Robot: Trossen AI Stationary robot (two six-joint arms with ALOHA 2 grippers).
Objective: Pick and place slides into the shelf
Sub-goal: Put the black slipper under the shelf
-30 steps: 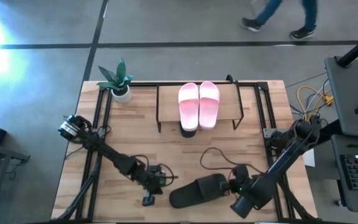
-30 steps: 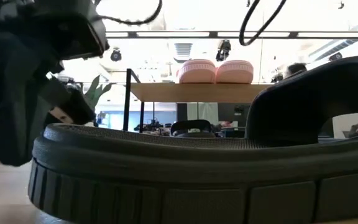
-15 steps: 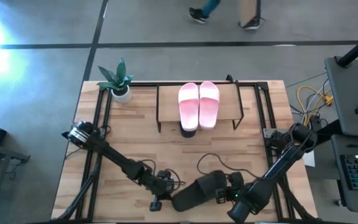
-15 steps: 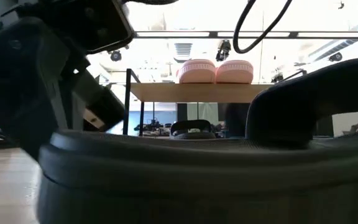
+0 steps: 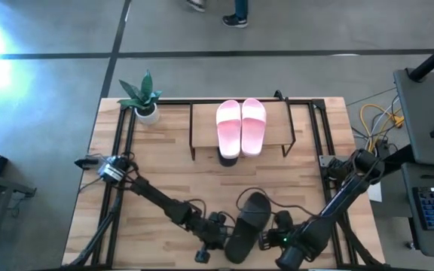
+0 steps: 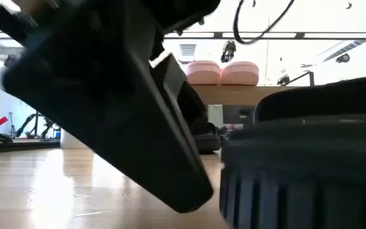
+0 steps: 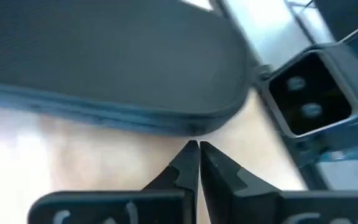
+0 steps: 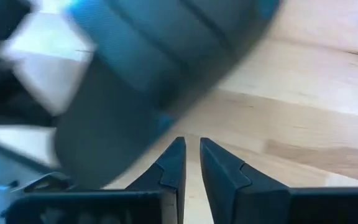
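A dark slide (image 5: 246, 226) lies sole down near the table's near edge, its strap end toward the shelf; it fills the right of the low view (image 6: 304, 159). My left gripper (image 5: 218, 229) is shut at its left side, and my right gripper (image 5: 271, 238) is slightly open at its right side. Two pale pink slides (image 5: 241, 126) lie side by side on the shelf's top board (image 5: 277, 128). A second dark slide (image 5: 229, 158) lies on the table under the shelf. My left gripper has its shut fingertips (image 7: 191, 152) against the side edge of the dark slide's sole (image 7: 185, 127), near a rounded end. The fingers come at a slant from the table's left. The slide lies flat on the table. My right gripper's tips (image 8: 178, 149) stand at the slide's edge (image 8: 148, 124); whether they touch it, I cannot tell.
A potted plant (image 5: 143, 96) stands at the table's far left corner. Black frame rails (image 5: 123, 143) run along the table's left and right sides. Cables (image 5: 258, 192) loop over the table just beyond the slide. A person's feet (image 5: 236, 19) show on the floor beyond the table.
My left gripper has gone toward the table's right edge and my right gripper a little toward the left. The dark slide between them has turned about on the table, from lying left to right to lying nearly near to far.
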